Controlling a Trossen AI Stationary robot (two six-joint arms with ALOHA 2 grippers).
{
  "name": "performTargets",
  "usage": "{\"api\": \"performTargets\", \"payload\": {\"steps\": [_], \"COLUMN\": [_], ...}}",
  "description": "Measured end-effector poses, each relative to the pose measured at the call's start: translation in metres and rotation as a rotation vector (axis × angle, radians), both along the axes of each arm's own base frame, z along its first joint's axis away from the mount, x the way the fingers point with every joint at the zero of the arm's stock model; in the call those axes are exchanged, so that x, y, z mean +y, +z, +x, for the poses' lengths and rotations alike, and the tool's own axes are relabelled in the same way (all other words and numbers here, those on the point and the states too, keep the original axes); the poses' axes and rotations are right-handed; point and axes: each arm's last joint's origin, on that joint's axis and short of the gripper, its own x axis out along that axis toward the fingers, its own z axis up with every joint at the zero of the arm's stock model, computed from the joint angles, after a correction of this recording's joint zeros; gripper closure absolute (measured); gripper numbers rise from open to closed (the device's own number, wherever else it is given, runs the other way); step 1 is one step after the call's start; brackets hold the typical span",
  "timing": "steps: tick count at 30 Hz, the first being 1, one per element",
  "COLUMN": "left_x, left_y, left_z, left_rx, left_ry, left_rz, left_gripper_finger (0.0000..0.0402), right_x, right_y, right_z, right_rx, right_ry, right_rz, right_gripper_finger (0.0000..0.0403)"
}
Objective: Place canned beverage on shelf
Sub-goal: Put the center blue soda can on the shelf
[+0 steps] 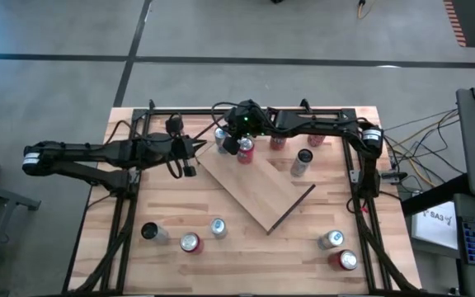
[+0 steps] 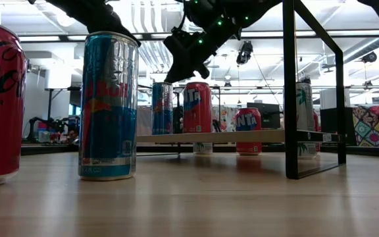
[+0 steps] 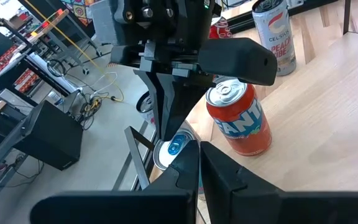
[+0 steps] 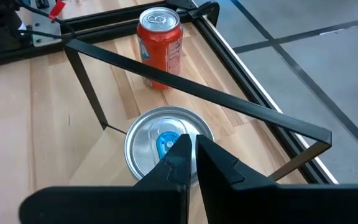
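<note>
A: Where does the right tool (image 1: 231, 145) sit?

B: At the far end of the shelf (image 1: 258, 188), right above a blue-tabbed can (image 4: 166, 151) that stands upright at the board's far corner. Seen from its own wrist, the two fingers are clenched together just over the lid, gripping nothing.

A: So the can is not held?

B: No. It stands on its own; the fingers are above the rim, not around the body. An orange soda can (image 3: 238, 118) stands just beside it on the board.

A: And the left tool (image 1: 195, 148)?

B: Also clenched and empty, near the same corner, pointing toward the right arm from the left side of the counter (image 1: 180, 219).

A: What does the next move turn on?

B: I judge the can's long axis is vertical and the right tool is nearly straight above it, so that arm is nearer. Spare cans near the counter's front edge lie well apart from both tools.
</note>
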Motion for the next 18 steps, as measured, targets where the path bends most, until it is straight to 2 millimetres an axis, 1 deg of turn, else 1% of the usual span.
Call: {"api": "performTargets", "payload": {"steps": [5, 9, 18], "left_x": [0.0, 0.0, 0.0], "left_y": [0.0, 0.0, 0.0], "left_z": [0.0, 0.0, 0.0], "left_rx": [0.0, 0.0, 0.0], "left_ry": [0.0, 0.0, 0.0], "left_rz": [0.0, 0.0, 0.0], "left_gripper_finger": [0.0402, 0.0402, 0.0402], "right_x": [0.0, -0.0004, 0.0011], "right_y": [-0.0003, -0.0026, -0.0024], "right_z": [-0.0004, -0.0023, -0.0038], "right_rx": [0.006, 0.038, 0.047], "right_ry": [-0.006, -0.046, -0.056], "right_rz": [0.001, -0.008, 0.01], "right_gripper_finger": [0.039, 0.039, 0.039]}}
